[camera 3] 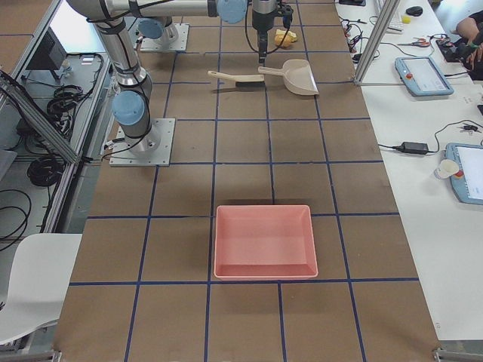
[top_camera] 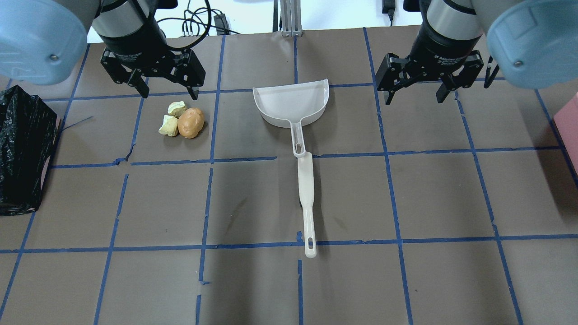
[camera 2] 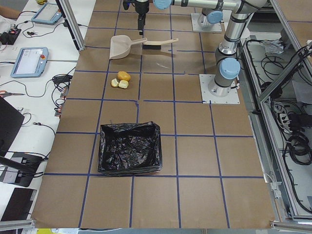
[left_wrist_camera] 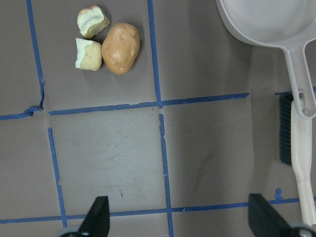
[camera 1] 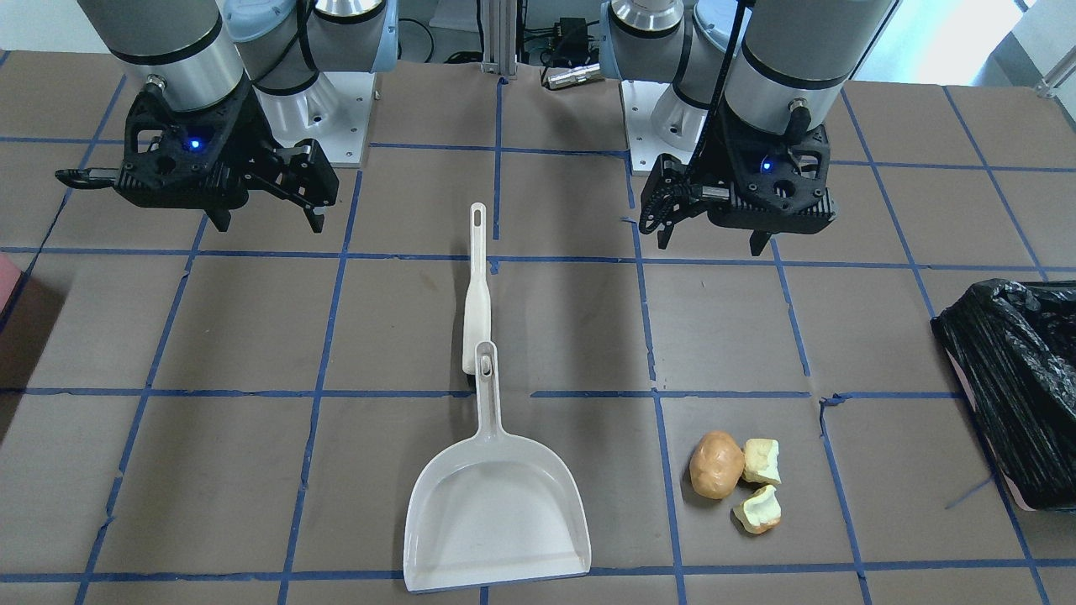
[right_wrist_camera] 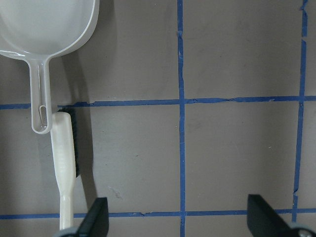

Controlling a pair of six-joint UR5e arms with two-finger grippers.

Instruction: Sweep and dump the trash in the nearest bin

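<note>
Hovering over the worktop (top_camera: 406,280), the left hand (top_camera: 170,95) and right hand (top_camera: 414,100) both have their fingers spread apart and hold nothing, so the task looks to be at its very start. The white dustpan (top_camera: 291,101) and the hand brush (top_camera: 307,198) lie end to end mid-worktop, the pan's handle touching the brush's head. The trash, a potato-like lump (top_camera: 190,123) touching two pale chunks (top_camera: 168,126), sits near the pan on the robot's left. The black-bagged bin (top_camera: 22,149) stands further left, well apart. Next, I judge, each hand must come down on a handle, one taking the brush and one the pan.
</note>
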